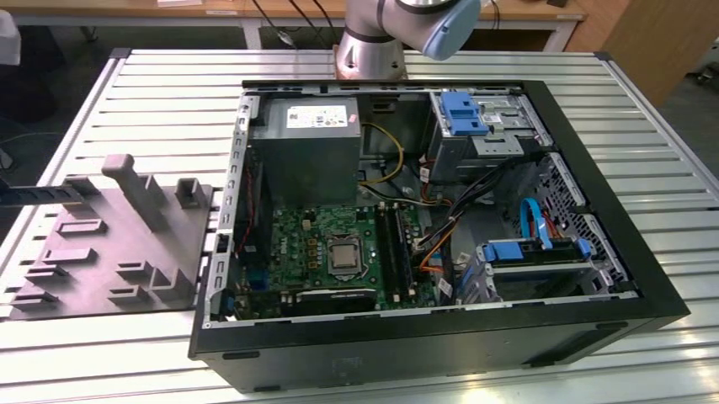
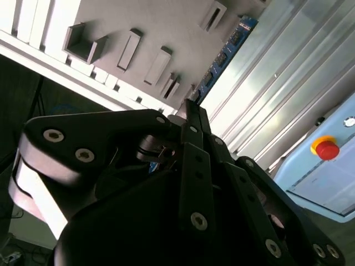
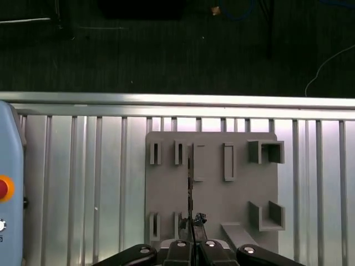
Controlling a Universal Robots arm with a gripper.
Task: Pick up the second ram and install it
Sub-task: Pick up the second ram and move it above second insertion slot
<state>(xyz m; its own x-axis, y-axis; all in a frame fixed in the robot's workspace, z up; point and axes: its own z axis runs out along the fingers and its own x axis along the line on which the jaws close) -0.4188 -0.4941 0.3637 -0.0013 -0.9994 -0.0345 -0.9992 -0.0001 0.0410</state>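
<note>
Claw [image 3: 193, 221] is pinched onto the second ram [image 3: 189, 183], with a gap of about the board's thickness and nothing else in it. Both wrist views show this. The stick hangs edge-on over the grey tray [image 3: 166, 194] and runs out past my fingertips [image 2: 191, 124] between 2 rows of tray pockets. I can't tell if its far edge is clear of the tray or touching it.

Risks, my read:
- **Grip:** I seem to hold a thin board near 1 end, so any knock could pivot it in the pads or chip a component.
- **Tray posts:** the tray posts [image 1: 133, 178] stand upright between here and the PC case [image 1: 450, 337], so a low swing would snag there.
- **Case:** the wall is tall and cables [image 1: 444, 227] crowd the black slots [image 1: 391, 240], so a tilted entry could jam.

Room: the counter [image 3: 83, 177] is open around the tray except on the side where the PC case stands. The counter edge [image 3: 166, 98] is near on 1 side, and the light-blue box [image 3: 10, 149] with its red button [image 2: 326, 148] sits off to another.
</note>
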